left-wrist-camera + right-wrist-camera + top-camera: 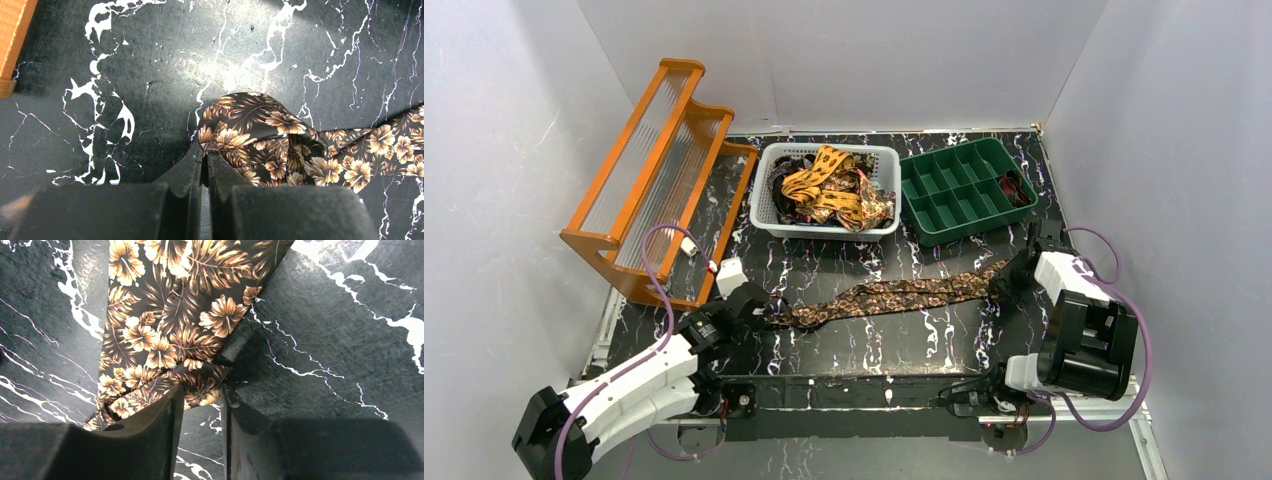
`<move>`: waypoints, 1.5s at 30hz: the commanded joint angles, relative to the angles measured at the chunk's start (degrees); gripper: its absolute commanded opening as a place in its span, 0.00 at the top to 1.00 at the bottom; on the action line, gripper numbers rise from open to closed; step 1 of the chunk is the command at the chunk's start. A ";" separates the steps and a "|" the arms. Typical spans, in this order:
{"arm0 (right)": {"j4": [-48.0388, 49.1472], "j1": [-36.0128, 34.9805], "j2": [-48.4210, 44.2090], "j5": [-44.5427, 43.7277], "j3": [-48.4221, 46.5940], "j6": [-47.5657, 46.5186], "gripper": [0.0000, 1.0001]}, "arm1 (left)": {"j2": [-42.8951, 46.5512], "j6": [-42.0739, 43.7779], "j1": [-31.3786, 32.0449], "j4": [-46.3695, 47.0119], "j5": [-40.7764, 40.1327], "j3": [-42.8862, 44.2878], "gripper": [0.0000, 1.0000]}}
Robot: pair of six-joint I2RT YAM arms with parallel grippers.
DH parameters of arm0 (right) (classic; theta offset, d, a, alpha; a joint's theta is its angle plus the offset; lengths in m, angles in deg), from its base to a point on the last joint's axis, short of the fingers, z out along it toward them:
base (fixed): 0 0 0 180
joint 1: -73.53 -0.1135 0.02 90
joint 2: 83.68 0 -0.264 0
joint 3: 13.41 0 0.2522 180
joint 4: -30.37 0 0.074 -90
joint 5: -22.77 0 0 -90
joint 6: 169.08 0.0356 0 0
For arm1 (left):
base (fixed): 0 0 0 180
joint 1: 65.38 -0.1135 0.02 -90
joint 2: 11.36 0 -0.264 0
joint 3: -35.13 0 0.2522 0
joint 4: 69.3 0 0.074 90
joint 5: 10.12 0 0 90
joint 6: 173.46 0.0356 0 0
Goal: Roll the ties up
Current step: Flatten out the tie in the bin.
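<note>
A dark brown tie [894, 296] with tan flowers lies stretched across the black marbled table. My left gripper [759, 312] is at its left end. In the left wrist view the jaws [205, 156] are pressed together on the edge of the tie's folded end [260, 135]. My right gripper [1016, 275] is at the tie's right end. In the right wrist view its fingers [199, 392] stand a narrow gap apart, with the tie's wide end [175, 325] lying between and under the tips. More ties [829, 190], yellow-orange and dark, are piled in a white basket [769, 215].
A green compartment tray [954, 190] stands at the back right with a dark item in one right-hand cell. An orange stepped rack [664, 170] stands at the back left, its corner showing in the left wrist view [12, 45]. White walls surround the table.
</note>
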 commanded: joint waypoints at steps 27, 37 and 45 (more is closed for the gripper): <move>5.88 2.10 5.11 -7.99 -10.67 -5.53 0.99 | 7.58 -5.54 -0.11 -0.68 0.79 -4.65 0.98; 5.59 3.11 7.78 -3.73 -10.56 -5.14 0.95 | 9.50 -21.66 -0.10 -7.69 1.08 -6.92 0.76; 2.07 3.55 6.75 -5.37 -13.74 -5.79 0.78 | 15.75 -21.46 -0.11 -13.61 0.87 -3.17 0.74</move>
